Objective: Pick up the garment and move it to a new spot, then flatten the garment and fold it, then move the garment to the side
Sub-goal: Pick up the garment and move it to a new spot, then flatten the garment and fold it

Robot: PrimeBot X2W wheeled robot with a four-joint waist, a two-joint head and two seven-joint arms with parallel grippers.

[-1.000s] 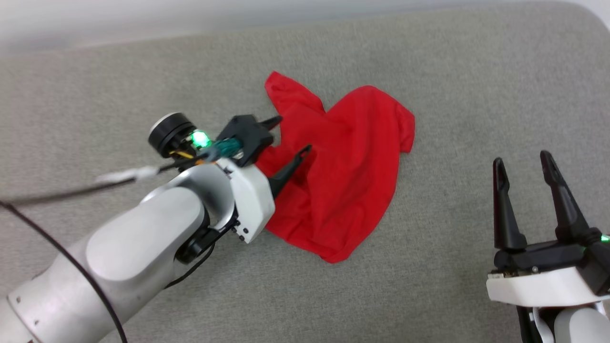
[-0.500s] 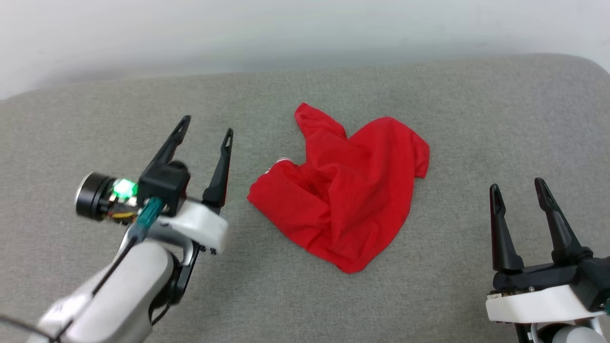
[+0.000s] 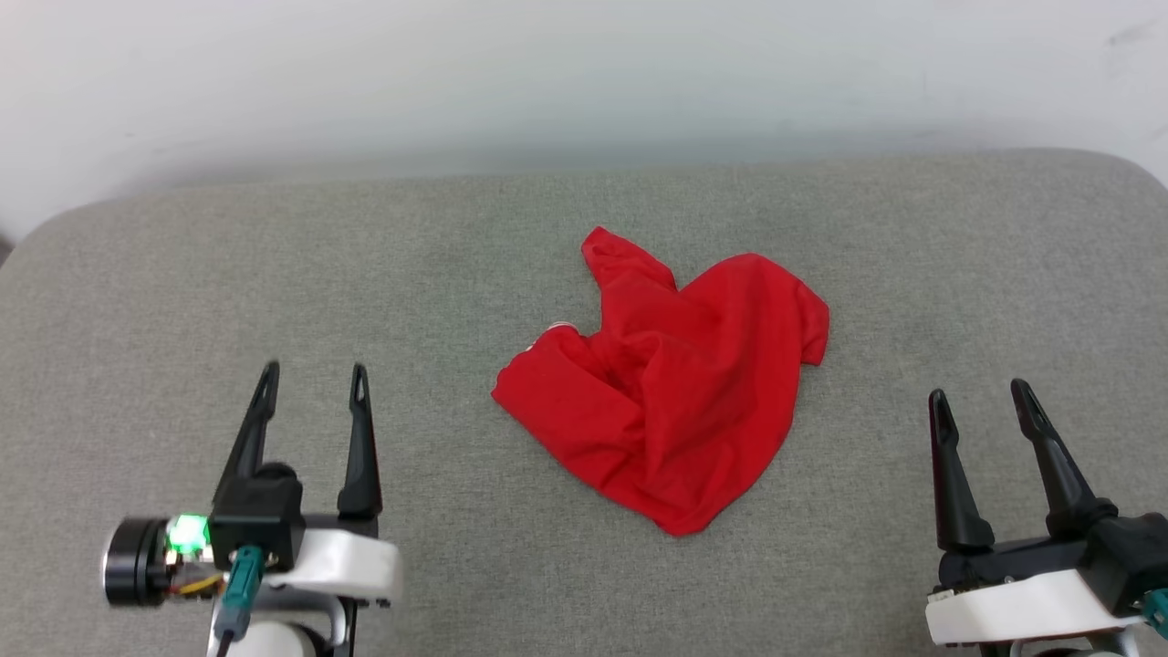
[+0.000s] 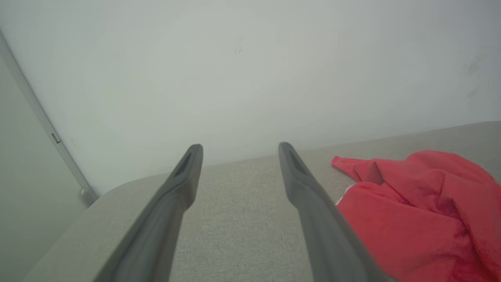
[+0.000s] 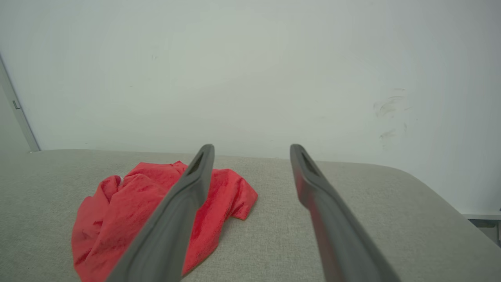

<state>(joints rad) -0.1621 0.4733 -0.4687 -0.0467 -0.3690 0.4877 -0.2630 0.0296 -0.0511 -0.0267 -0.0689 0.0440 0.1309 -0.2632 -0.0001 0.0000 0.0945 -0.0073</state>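
The garment (image 3: pixel 671 401) lies crumpled mid-frame on the grey cushion (image 3: pixel 274 274); left gripper (image 3: pixel 312 391) and right gripper (image 3: pixel 981 400) spread apart, empty.

A broad surface (image 3: pixel 274 274) covered in grey woven fabric, with rounded corners, stretches across the foreground. Behind it stands a plain, pale wall (image 3: pixel 584 82) under soft, even light. Faint dark scuff marks (image 5: pixel 387 117) smudge the wall toward the right. A pale strip (image 4: pixel 43 113) runs down the wall at the left.
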